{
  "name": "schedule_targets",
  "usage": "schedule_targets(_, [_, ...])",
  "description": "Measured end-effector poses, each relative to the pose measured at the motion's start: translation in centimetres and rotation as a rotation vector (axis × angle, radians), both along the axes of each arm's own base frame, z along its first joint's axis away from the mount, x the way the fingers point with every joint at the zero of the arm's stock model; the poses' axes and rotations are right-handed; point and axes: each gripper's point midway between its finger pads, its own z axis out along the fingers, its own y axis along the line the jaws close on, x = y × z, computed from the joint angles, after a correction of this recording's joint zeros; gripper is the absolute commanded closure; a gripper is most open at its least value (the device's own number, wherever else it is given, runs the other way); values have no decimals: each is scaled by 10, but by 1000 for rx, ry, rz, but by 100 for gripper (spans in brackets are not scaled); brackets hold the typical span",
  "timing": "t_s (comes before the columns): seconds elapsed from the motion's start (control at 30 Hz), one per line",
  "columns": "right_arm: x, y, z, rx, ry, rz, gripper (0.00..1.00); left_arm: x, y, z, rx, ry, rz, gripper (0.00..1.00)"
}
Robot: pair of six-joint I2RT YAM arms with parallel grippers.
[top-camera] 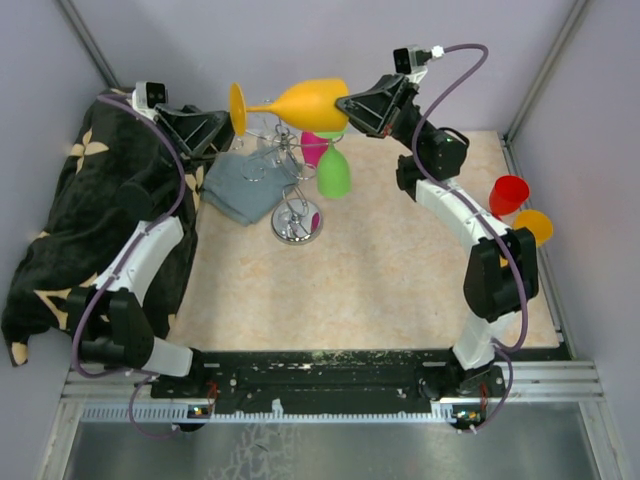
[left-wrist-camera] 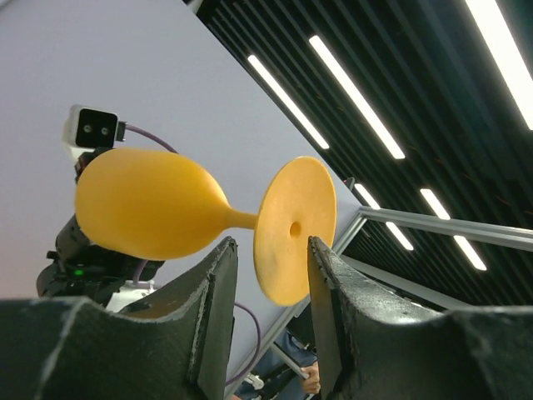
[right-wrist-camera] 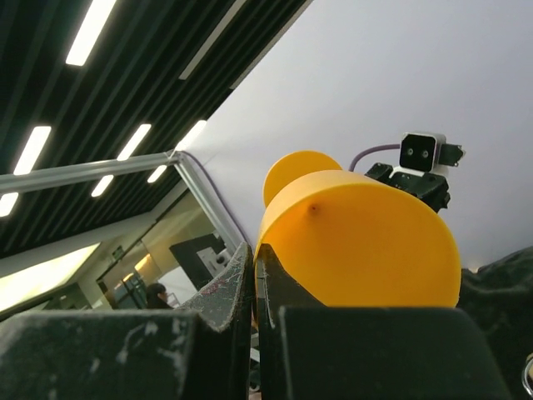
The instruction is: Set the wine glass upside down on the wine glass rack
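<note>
Though held clear of the surface [top-camera: 380, 280], not yet inverted or hung.
Mid-surface: wine glass rack [top-camera: 297, 226], with a green glass [top-camera: 333, 175] and a pink glass [top-camera: 314, 148] already hanging on its loops; grey cloth [top-camera: 238, 190] just beside. Farther back and above: orange wine glass [top-camera: 312, 103] lying horizontal in the air, bowl rim pinched in the right hand [right-wrist-camera: 252, 258], foot toward the left hand [left-wrist-camera: 271, 254]. Left fingers apart, flanking the foot and stem; no contact seen. Risks, as judged: could pivot or slip in the thin rim pinch if nudged by the left fingers closing off-centre; could drop onto the rack if released before the other hold is firm; could knock the green glass off while swinging down to a free loop.
</note>
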Motion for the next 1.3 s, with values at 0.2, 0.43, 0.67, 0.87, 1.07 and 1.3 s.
schedule_targets(0.2, [1, 11, -7, -8, 19, 26, 100, -5, 0, 4, -20, -7, -24, 71])
schedule_targets(0.43, [1, 14, -8, -5, 25, 28, 100, -6, 1, 6, -46, -1, -55, 100])
schedule_targets(0.67, [6, 14, -10, 0, 33, 21, 68, -8, 2, 10, -60, -13, -78, 100])
schedule_targets(0.87, [13, 16, -20, -3, 52, -5, 57, -2, 4, 16, -40, -45, -65, 100])
schedule_targets(1.07, [21, 13, -44, -42, 107, -54, 56, 10, 22, 13, -10, -51, 1, 100])
schedule_targets(1.3, [9, -22, -35, -46, 55, -149, 56, 21, 47, 17, -14, -58, 85, 100])
